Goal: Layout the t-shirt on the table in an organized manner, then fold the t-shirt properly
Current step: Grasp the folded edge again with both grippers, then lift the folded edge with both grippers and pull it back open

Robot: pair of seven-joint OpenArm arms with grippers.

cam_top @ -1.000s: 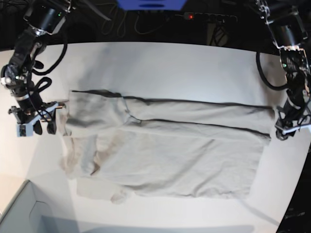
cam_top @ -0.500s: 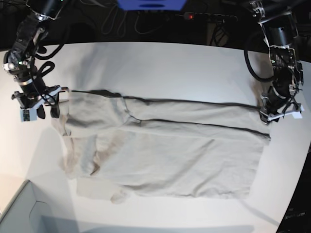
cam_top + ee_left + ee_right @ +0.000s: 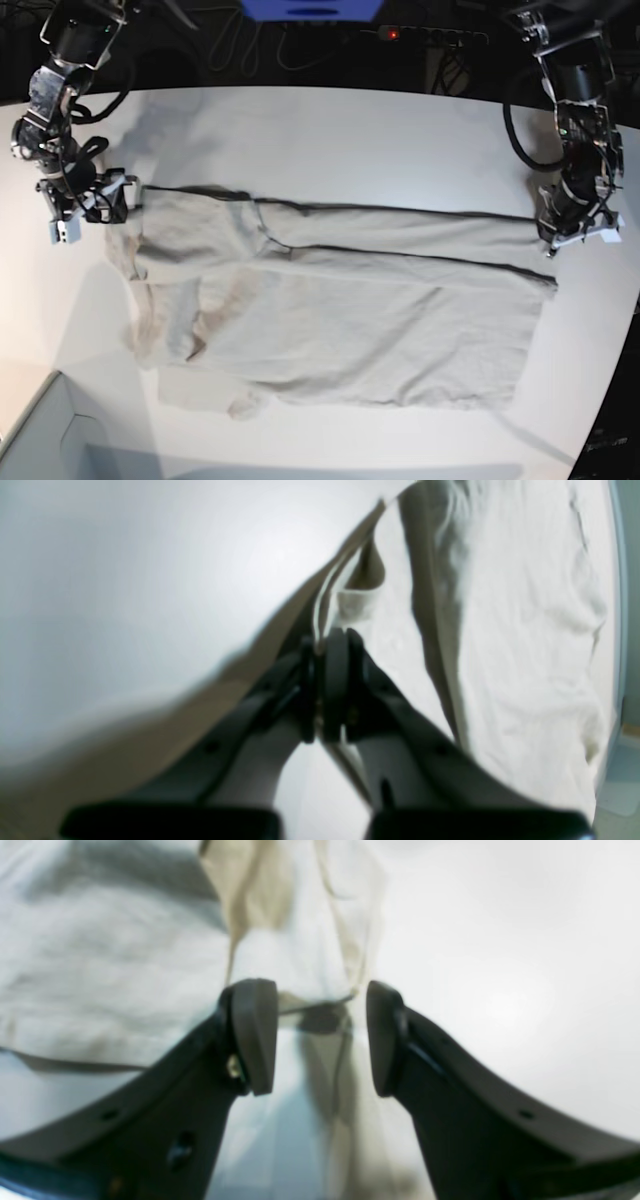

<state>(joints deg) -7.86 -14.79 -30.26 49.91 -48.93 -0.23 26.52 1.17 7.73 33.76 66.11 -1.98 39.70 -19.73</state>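
One table (image 3: 350, 130) fills the base view, white and broad, with one t-shirt (image 3: 340, 310) spread flat on it between the two arms. The shirt lies folded lengthwise, dark seams running across it, a sleeve bunched at the end nearest the right gripper (image 3: 92, 205). A pale box corner (image 3: 60, 440) sits below that gripper, off the shirt's lower edge. Two grippers show. The left gripper (image 3: 325, 680) has its fingers pressed together on a thin edge of the t-shirt, at the hem end. The right gripper stands with its fingers (image 3: 252, 1035) spread apart, a shirt corner lying between them, ungripped.
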